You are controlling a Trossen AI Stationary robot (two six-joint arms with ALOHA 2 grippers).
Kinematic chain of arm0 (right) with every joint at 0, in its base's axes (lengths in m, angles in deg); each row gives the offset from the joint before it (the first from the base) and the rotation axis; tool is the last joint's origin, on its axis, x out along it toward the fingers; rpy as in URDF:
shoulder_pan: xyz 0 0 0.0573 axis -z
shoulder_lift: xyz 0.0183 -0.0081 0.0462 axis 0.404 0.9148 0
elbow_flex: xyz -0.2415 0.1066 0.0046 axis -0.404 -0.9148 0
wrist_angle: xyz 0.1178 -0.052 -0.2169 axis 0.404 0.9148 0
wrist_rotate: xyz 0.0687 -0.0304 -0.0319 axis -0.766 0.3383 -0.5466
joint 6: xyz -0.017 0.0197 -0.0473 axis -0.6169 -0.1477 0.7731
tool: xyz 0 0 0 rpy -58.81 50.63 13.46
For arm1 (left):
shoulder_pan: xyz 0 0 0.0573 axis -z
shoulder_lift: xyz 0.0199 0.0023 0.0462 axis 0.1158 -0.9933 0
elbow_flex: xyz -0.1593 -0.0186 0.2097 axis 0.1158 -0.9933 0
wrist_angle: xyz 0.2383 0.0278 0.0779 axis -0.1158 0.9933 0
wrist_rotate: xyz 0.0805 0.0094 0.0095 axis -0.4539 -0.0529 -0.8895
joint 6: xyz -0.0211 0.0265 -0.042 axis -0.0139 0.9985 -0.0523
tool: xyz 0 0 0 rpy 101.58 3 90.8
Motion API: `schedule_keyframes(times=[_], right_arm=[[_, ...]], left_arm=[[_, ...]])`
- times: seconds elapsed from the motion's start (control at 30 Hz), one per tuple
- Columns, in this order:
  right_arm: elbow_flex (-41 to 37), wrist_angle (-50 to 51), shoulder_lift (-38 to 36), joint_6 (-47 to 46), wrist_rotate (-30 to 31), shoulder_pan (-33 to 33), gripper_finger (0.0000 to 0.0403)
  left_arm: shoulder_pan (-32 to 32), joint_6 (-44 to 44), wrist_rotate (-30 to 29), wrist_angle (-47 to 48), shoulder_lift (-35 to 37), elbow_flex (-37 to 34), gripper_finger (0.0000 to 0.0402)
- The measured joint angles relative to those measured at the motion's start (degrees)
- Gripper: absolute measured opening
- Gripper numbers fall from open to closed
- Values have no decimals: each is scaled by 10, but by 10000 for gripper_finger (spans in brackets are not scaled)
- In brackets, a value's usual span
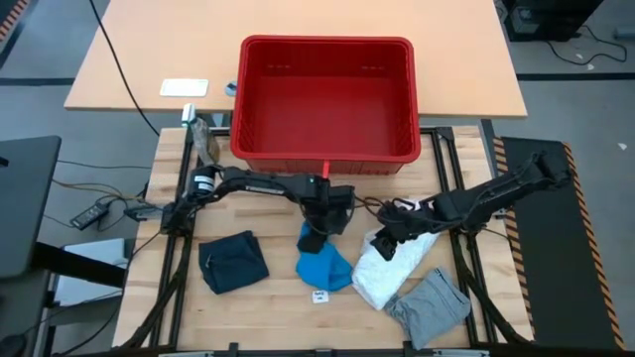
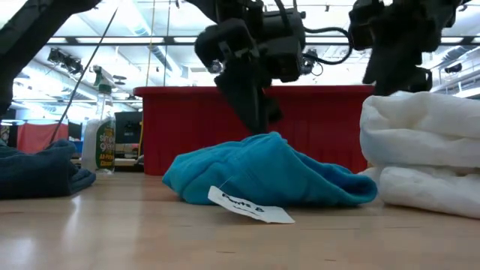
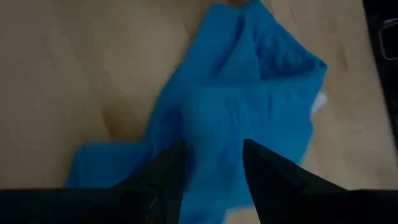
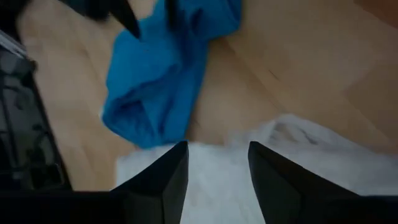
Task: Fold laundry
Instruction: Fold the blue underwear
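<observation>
A bright blue cloth [image 1: 325, 268] [image 2: 262, 176] lies bunched near the table's middle, with a white tag [image 2: 247, 204] at its near edge. My left gripper [image 1: 317, 235] [image 3: 214, 149] stands on its far end, part open. A white crinkly cloth [image 1: 382, 273] [image 2: 420, 150] lies folded to the right. My right gripper [image 1: 389, 246] [image 4: 217, 149] is open over that cloth's far end; whether it touches, I cannot tell. A dark navy piece [image 1: 233, 261] lies flat on the left and a grey piece [image 1: 429, 305] at the near right. My left gripper has a raised fold at the blue cloth's far end [image 3: 214, 118] between its two fingers [image 3: 168, 168]. It comes from above, pointing down. The fold peaks up at the fingertips [image 2: 268, 139], and the rest of the cloth lies slack on the table.
The red basket [image 1: 327, 159] stands at the table's far edge, behind both grippers. A spray bottle [image 1: 203, 139] [image 2: 101, 139] stands at the far left. Bare wood shows between the navy and blue cloths and along the near edge.
</observation>
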Motion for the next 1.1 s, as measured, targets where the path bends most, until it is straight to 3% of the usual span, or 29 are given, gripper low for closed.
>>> schedule_keyframes(times=[0.37,0.47,0.6,0.7,0.93,1.1], right_arm=[[0,-19,4,-1,4,-2,164],[0,-19,4,5,2,-2,163],[0,-9,4,10,0,-2,163],[0,25,-1,-9,1,-2,163],[0,106,-49,-64,87,-18,163],[0,52,-72,-41,106,-19,163]], left_arm=[[17,-21,20,-75,-25,1,155],[22,-37,20,-72,-26,1,122],[27,-47,20,-63,-26,0,32],[21,-84,20,-32,-19,1,13],[-21,-87,-4,58,52,2,4],[-56,-88,-25,71,122,2,2]])
